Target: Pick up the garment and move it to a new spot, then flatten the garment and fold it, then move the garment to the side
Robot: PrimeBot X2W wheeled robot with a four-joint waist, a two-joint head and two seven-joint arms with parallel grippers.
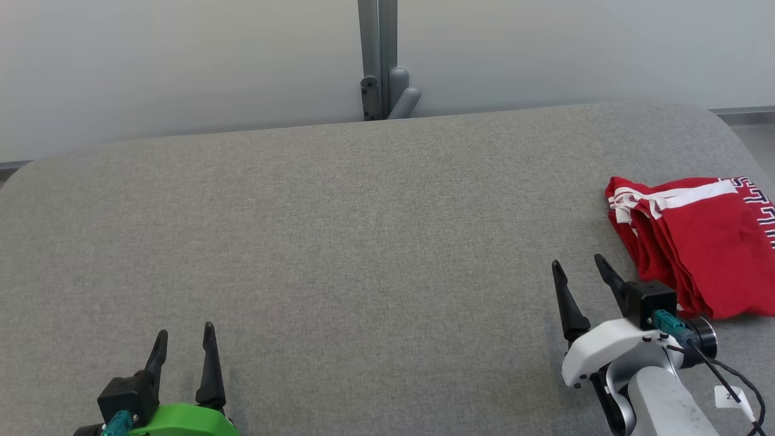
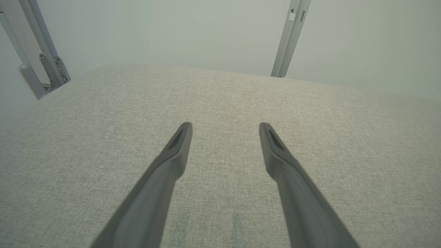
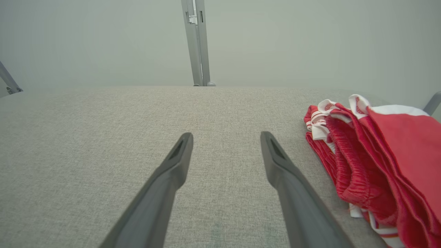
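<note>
The garment (image 1: 702, 239), red shorts with white stripes and striped trim, lies folded in a compact stack at the far right of the grey fabric table (image 1: 363, 242). Its gathered waistband shows in the right wrist view, where the garment (image 3: 375, 165) lies just right of the fingers. My right gripper (image 1: 580, 269) stands open just left of the garment, apart from it, with nothing between its fingers (image 3: 172, 168). Near the front left my left gripper (image 1: 186, 336) is open over bare fabric, nothing between its fingers (image 2: 279, 158).
A grey metal post with a hinge bracket (image 1: 380, 66) stands behind the table's far edge against a pale wall. The table's rounded far corners (image 1: 36, 166) fall away at left and right. Bare fabric spans the middle and left.
</note>
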